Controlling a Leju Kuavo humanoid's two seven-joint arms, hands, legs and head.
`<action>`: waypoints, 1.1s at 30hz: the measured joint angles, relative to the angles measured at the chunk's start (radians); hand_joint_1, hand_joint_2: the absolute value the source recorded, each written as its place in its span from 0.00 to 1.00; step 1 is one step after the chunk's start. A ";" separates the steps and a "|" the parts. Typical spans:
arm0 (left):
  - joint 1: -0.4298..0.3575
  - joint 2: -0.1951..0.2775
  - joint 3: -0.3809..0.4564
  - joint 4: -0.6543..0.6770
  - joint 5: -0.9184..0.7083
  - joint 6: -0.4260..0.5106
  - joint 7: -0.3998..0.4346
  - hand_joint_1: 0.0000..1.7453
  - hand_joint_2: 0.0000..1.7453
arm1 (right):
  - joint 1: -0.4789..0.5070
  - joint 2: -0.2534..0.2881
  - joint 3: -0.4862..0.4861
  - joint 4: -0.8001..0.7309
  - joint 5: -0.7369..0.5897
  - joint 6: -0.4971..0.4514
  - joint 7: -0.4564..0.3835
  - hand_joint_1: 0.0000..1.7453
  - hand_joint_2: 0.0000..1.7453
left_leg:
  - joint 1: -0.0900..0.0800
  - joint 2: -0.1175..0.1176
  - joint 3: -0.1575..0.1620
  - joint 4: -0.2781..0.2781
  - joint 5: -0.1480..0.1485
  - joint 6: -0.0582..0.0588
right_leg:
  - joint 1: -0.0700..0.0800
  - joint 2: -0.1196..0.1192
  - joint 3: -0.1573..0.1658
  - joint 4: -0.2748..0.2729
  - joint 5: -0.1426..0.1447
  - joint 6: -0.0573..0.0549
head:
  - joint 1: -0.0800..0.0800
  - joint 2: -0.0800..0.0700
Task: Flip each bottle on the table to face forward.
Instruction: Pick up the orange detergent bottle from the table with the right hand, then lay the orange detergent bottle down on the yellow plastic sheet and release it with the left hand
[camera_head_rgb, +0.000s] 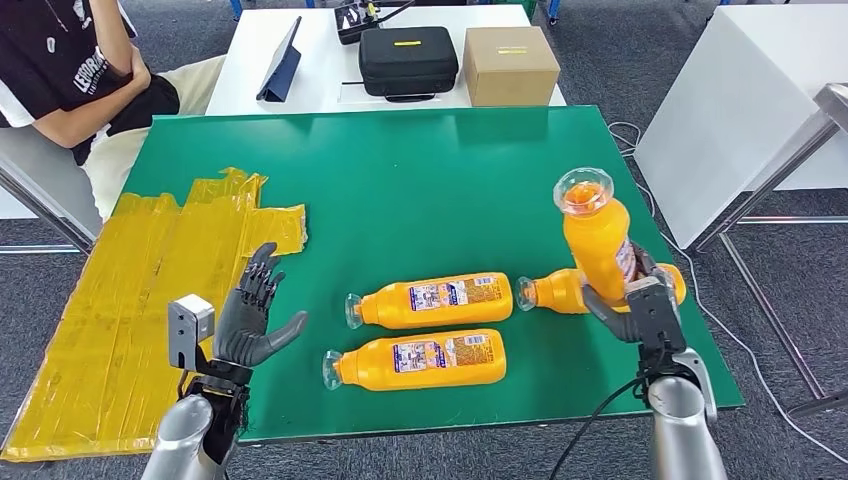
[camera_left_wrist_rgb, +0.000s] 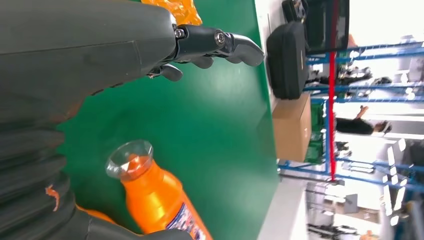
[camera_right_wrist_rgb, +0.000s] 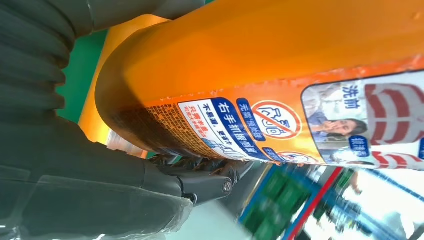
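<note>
Surface: green table (camera_head_rgb: 420, 170).
Right hand (camera_head_rgb: 640, 305): grasping raised bottle (camera_head_rgb: 596, 235).
Left hand (camera_head_rgb: 250, 320): released, fingers spread.
Left to do: three lying bottles (camera_head_rgb: 435, 300), judged unfinished.

My right hand (camera_head_rgb: 640, 300) covers the lower part of the lifted bottle (camera_head_rgb: 596, 235), and that bottle hides the middle of the bottle lying behind it (camera_head_rgb: 555, 291). The label print (camera_right_wrist_rgb: 240, 125) runs off the frame edge, background blurred.
</note>
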 joint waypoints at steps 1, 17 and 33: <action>0.002 -0.001 -0.010 -0.008 -0.011 0.003 0.002 0.00 1.00 | 0.002 0.016 0.018 -0.005 -0.019 0.003 -0.004 1.00 1.00 | 0.000 0.000 0.000 0.000 0.000 0.000 | 0.000 0.000 0.000 0.000 0.000 0.000 | 0.000 0.000; -0.073 -0.015 -0.258 -0.124 -0.060 0.055 0.027 0.00 1.00 | -0.130 0.155 0.391 0.068 -0.363 0.048 0.008 1.00 1.00 | 0.001 0.000 0.000 0.000 0.001 -0.001 | 0.001 0.000 0.000 0.001 0.000 0.000 | 0.000 0.000; -0.094 -0.013 -0.307 -0.142 -0.043 0.090 0.016 0.00 1.00 | -0.287 0.245 0.669 0.315 -0.389 0.077 0.005 1.00 1.00 | 0.002 0.000 -0.001 0.000 0.001 -0.001 | 0.002 0.000 -0.001 0.001 0.000 0.000 | 0.000 0.000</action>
